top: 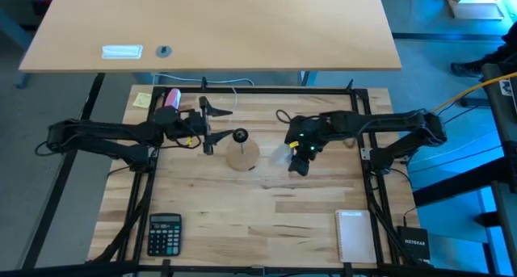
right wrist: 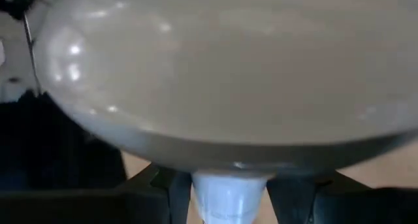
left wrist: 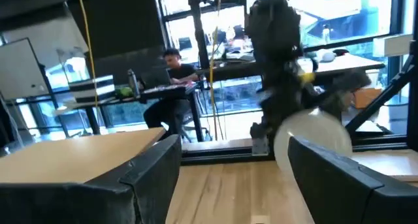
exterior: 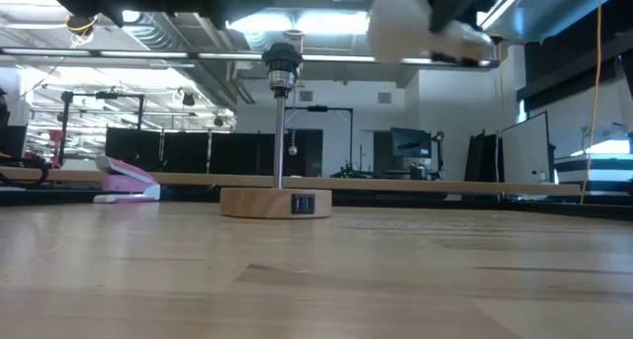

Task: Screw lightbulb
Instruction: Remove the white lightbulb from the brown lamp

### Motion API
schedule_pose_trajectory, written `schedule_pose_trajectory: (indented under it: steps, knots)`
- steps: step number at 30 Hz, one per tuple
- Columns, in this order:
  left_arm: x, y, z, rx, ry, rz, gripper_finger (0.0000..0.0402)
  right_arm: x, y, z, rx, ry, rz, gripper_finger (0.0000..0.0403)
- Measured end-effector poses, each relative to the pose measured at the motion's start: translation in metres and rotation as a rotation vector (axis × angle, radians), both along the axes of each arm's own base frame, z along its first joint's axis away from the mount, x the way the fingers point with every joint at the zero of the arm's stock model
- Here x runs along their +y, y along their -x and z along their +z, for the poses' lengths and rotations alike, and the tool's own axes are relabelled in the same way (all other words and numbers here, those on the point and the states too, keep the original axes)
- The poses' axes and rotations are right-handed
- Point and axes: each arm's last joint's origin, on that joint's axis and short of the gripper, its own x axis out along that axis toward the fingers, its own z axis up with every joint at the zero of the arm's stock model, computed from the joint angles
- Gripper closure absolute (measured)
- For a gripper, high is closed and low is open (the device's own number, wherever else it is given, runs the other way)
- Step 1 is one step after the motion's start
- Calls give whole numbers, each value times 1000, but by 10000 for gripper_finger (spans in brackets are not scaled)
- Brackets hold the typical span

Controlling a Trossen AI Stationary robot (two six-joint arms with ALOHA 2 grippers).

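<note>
Above the surface (top: 266, 220), the right pincer (top: 296, 158) grips the lightbulb (top: 283, 154) by its base, beside the socket (top: 241, 136); the left pincer (top: 209, 125) stands open. Center the base over the socket before lowering.

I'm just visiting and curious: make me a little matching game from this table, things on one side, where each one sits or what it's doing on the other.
Things:
1. lightbulb
2. calculator
3. socket stand
4. left pincer

Places or states:
A. near the table's front-left corner
B. open, holding nothing
C. table centre, between the arms
D. held off the table in the right pincer

Pairs: 1-D, 2-A, 3-C, 4-B
</note>
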Motion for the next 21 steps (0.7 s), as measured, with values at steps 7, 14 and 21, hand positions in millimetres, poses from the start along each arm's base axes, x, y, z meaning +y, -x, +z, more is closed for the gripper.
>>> schedule_pose_trajectory:
  steps: [7, 14, 21]
  knots:
    - [0, -1, -3, 22, 56, -7, 130, -18, -5, -48, 392, -227, -35, 244]
    - [0, -1, -3, 15, 85, -11, 130, -32, -6, -89, 673, -317, -23, 244]
    - [-9, -2, -3, 19, 71, -48, 130, -30, -7, -121, 864, -419, 44, 244]
